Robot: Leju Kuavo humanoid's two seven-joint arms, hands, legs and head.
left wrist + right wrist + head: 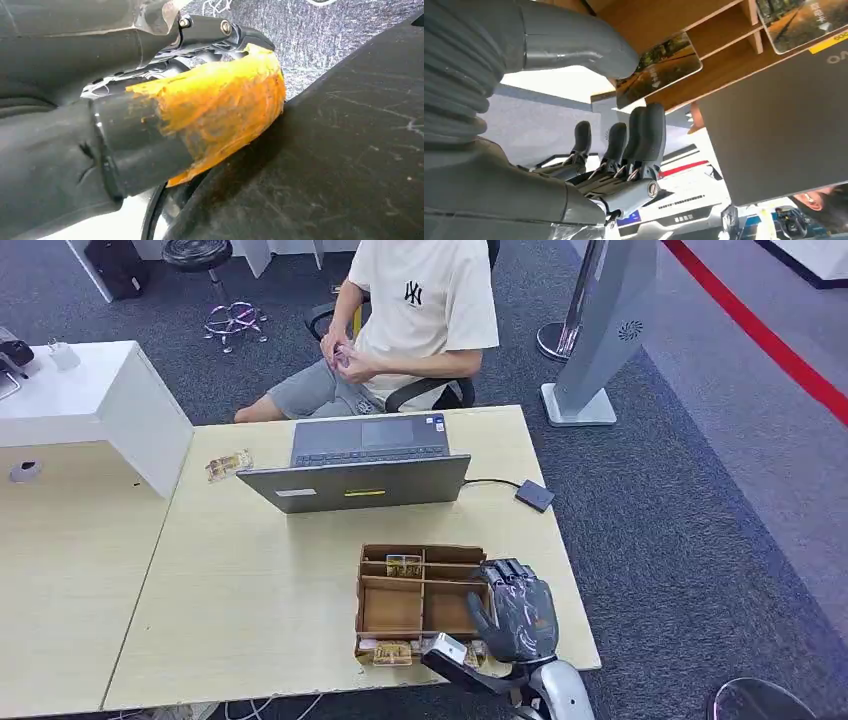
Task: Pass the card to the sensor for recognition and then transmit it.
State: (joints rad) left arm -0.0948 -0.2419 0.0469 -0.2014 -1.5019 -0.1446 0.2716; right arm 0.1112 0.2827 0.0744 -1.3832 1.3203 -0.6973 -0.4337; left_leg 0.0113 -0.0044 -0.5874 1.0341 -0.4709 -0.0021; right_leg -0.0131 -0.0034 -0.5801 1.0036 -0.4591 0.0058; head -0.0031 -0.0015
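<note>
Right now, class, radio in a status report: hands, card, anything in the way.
Right hand open beside the wooden box, holding nothing. Left hand down by the body, state unclear. Card in the box's near compartment. Laptop beyond the box.

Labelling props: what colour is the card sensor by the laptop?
Dark grey, near black: the sensor sits on a black cable right of the laptop. Head view shows it best.

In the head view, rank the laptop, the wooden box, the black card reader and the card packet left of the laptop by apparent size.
Largest to smallest:
1. Laptop
2. Wooden box, though nearer the camera
3. Card packet and card reader: too alike to rank
</note>
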